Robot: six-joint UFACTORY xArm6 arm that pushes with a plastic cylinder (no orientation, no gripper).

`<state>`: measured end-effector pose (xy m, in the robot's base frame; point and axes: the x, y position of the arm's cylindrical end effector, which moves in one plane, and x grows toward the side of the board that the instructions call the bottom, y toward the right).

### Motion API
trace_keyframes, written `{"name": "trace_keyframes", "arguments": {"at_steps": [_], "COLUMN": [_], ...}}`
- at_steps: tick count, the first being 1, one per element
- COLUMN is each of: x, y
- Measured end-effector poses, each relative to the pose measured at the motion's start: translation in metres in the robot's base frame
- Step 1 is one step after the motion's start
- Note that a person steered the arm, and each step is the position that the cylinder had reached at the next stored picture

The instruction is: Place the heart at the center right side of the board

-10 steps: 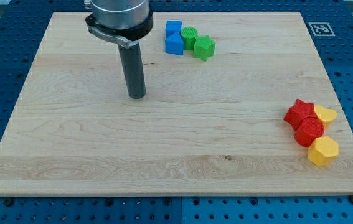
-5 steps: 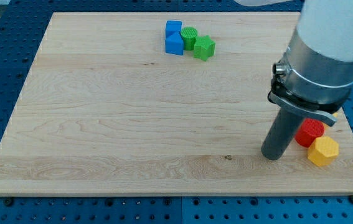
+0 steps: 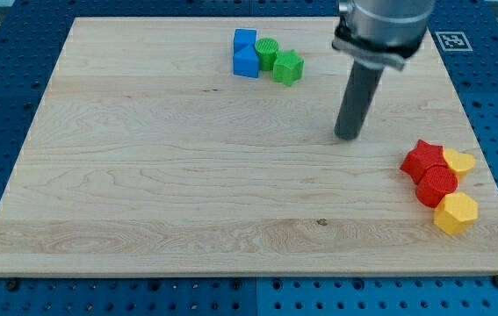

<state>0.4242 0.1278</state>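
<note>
The yellow heart [image 3: 458, 161] lies near the board's right edge, touching the red star [image 3: 422, 159] on its left. A red cylinder [image 3: 437, 185] sits just below them, and a yellow hexagon [image 3: 456, 213] below that. My tip [image 3: 348, 136] stands on the board up and to the left of this cluster, apart from the red star and touching no block.
Two blue blocks [image 3: 246, 53], a green cylinder [image 3: 267, 53] and a green star [image 3: 288, 67] sit clustered near the top middle of the wooden board [image 3: 143, 175]. A printed marker [image 3: 452, 40] is at the board's top right corner.
My tip went from the upper left across to the lower right beside the red and yellow cluster, then back up and left to its present spot. The blocks have not moved.
</note>
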Motion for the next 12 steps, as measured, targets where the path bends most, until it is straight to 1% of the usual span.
{"name": "trace_keyframes", "arguments": {"at_steps": [1, 2, 3, 4, 5, 9, 10, 12], "x": [-0.015, -0.014, 0.010, 0.063, 0.110, 0.111, 0.111, 0.111], "y": [0.051, 0.143, 0.212, 0.213, 0.176, 0.148, 0.128, 0.120]}}
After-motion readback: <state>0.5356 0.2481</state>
